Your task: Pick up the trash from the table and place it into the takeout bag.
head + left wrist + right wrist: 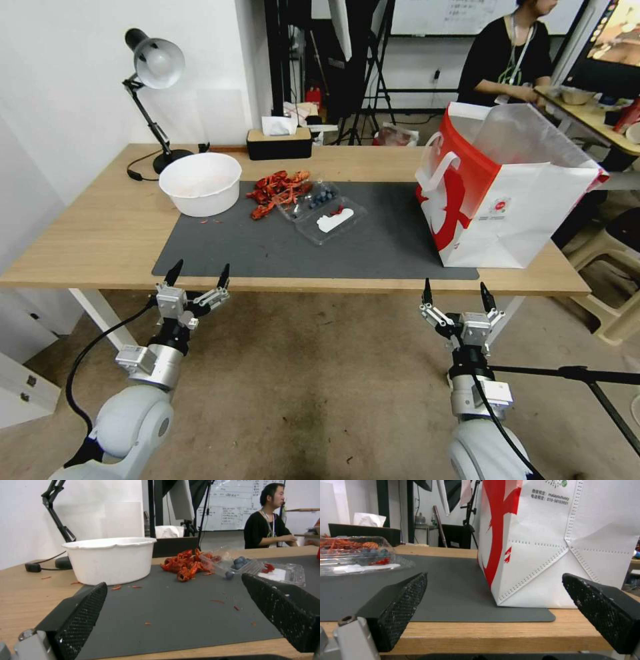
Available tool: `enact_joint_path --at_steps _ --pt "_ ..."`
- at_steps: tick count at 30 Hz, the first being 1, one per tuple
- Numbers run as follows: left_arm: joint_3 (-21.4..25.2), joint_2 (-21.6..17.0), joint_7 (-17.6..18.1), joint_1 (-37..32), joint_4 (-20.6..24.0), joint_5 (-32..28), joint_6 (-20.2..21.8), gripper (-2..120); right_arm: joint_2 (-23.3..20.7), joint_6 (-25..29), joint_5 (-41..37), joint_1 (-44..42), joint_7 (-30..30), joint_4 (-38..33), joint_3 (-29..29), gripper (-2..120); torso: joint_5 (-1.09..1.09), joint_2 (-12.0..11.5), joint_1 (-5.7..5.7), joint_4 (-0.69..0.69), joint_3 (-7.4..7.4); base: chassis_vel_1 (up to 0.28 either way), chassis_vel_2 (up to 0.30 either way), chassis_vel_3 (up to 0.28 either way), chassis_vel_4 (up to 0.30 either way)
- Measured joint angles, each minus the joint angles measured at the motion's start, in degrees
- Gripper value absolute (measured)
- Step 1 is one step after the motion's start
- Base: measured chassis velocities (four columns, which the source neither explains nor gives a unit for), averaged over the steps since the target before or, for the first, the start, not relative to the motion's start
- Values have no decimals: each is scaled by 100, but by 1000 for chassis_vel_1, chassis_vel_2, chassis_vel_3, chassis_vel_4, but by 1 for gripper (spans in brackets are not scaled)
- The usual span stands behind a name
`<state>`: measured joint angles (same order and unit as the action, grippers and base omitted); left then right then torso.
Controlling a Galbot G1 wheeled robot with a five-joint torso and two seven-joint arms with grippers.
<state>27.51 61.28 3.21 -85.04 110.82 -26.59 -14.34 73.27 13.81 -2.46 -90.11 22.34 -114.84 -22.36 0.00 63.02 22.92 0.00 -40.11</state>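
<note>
takeout bag (507, 193): inside hidden by its walls in head view; top and right side cut off in right wrist view (560, 542). white bowl (200, 183): contents not discernible. clear plastic clamshell (356, 555): left part cut off in right wrist view. desk lamp (56, 517): head cut off in left wrist view.

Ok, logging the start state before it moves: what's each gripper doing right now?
Left gripper: open, holding nothing, at the table's near edge.
Right gripper: open, holding nothing, at the table's near edge, near the takeout bag.
</note>
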Motion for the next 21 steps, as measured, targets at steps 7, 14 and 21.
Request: enact_joint_path --at_steps 7,14,21 --pt "0 0 0 0 0 0 0 100 0 0 0 0 0 -1 0 100 0 0 0 0 0 0 0 0 0" --pt "0 0 0 0 0 0 0 100 0 0 0 0 0 0 0 100 0 0 0 0 0 0 0 0 0" --pt "0 0 0 0 0 0 0 100 0 0 0 0 0 -1 0 100 0 0 0 0 0 0 0 0 0"
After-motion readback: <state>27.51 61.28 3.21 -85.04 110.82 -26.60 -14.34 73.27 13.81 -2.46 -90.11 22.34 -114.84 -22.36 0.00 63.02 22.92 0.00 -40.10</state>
